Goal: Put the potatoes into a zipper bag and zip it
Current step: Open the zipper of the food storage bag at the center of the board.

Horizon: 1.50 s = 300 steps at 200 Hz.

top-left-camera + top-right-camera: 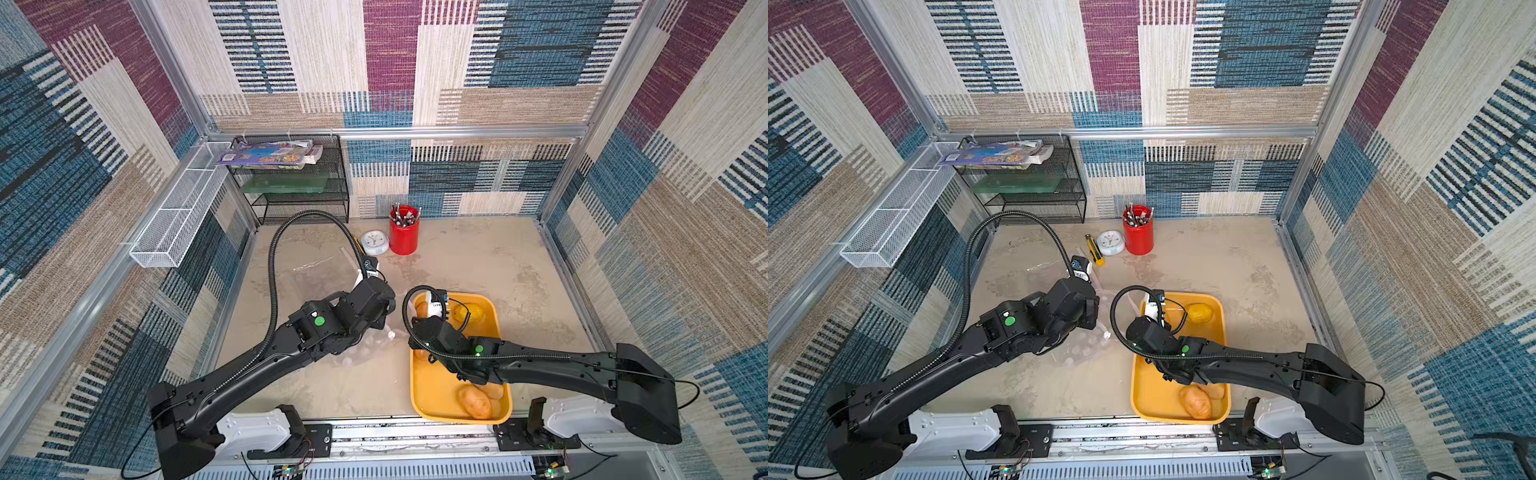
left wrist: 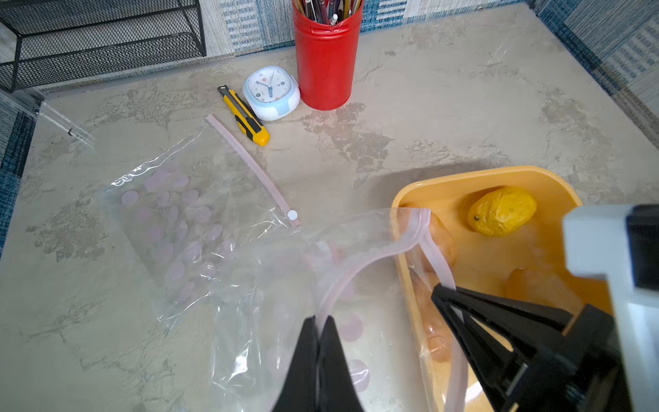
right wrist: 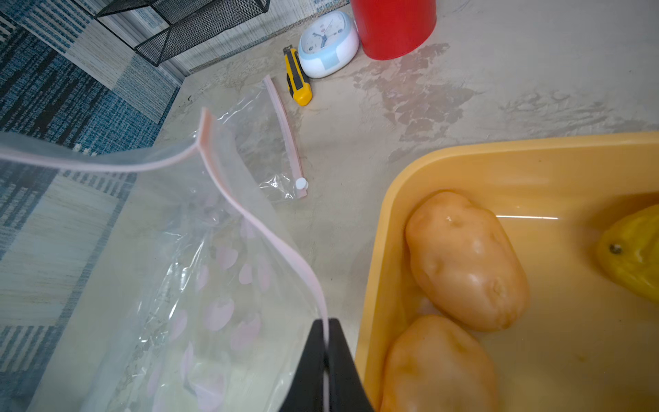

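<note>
step: spread zipper bag [image 2: 285, 285] mouth | left gripper [image 2: 322, 320] clamped on rim | right gripper [image 3: 327, 322] clamped on opposite rim, potatoes [image 3: 463, 260] just beside | part slowly, keep rims taut

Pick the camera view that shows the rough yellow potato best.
The left wrist view: the yellow potato lies whole and close in the yellow tray, its wrinkled skin clear. The right wrist view cuts the potato off at the frame edge; both top views show it small.
</note>
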Tool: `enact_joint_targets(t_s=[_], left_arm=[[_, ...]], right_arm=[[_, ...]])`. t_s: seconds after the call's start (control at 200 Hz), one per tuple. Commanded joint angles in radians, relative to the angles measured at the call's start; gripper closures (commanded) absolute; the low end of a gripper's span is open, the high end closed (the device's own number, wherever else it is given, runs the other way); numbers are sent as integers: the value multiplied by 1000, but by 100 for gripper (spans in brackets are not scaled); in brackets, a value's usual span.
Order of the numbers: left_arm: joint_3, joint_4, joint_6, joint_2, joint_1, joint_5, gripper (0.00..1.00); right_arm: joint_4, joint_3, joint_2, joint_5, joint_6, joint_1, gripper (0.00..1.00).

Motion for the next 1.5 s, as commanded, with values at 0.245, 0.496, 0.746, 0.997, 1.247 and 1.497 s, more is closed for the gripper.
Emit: enact_joint_targets(t_s=[0.245,0.496,0.746,0.997,1.247,1.497], left_arm=[[166,-109,-25,122,5,141,100],[61,-15,-11,91,6,91,100],[-75,56,24,-17,5,13,100],[-183,165,41,-92,5,17,100],[-154,129,37,-43,5,1,100],[-145,113,33,-38,5,-2,100]], right_arm=[[10,-9,-24,-99,-77,0,82],[-7,-50,-43,-108,-15,-12,72],[2,-66,-57,-135,-11,-7,60],[22,-94,-169,-137,-64,-6,42],[-71,-83,-257,-101,-51,-6,21],[-106,-121,-345,-97,-39,-10,8]])
